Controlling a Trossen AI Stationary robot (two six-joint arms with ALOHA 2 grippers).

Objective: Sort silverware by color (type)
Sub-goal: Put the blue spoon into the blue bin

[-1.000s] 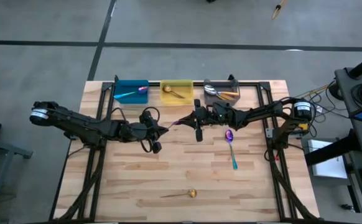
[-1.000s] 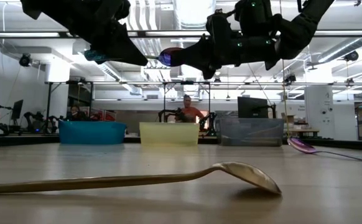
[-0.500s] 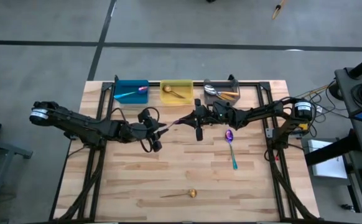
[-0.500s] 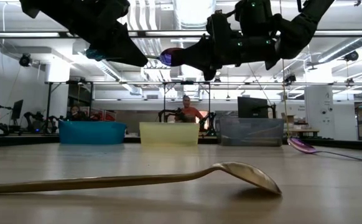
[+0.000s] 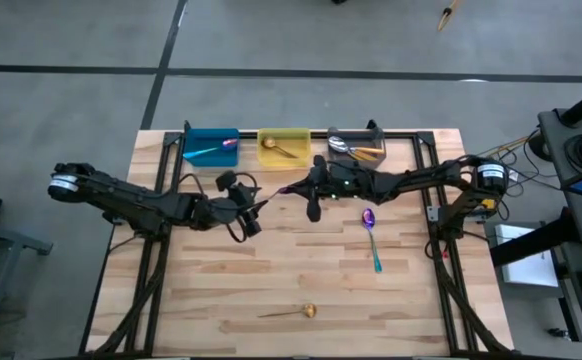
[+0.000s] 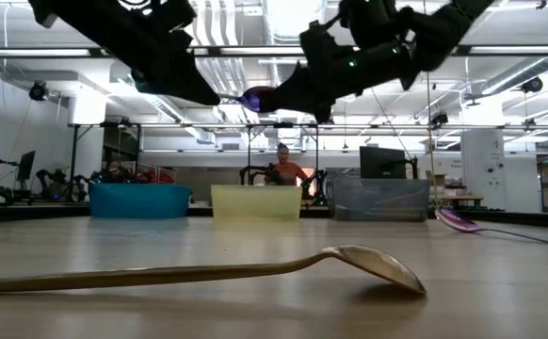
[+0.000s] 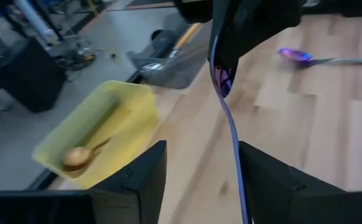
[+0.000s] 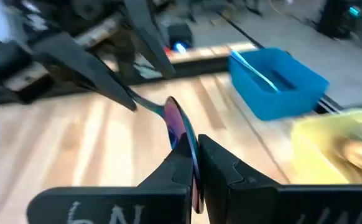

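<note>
Seen from above, the purple spoon [image 5: 289,190] passing between the arms is a thin streak, its bowl hidden inside the right tool [image 5: 311,192], which is clenched on it in mid-air over the far middle of the counter [image 5: 271,270]. The left tool [image 5: 255,212] sits just left of it with its fingers [image 7: 131,180] spread, the handle running between them without clear contact. A second purple spoon [image 5: 371,232] lies right of centre, a gold spoon [image 5: 296,313] near the front edge, and more spoons sit in the blue bin [image 5: 209,147], yellow bin [image 5: 284,146] and gray bin [image 5: 356,146], hard to count.
</note>
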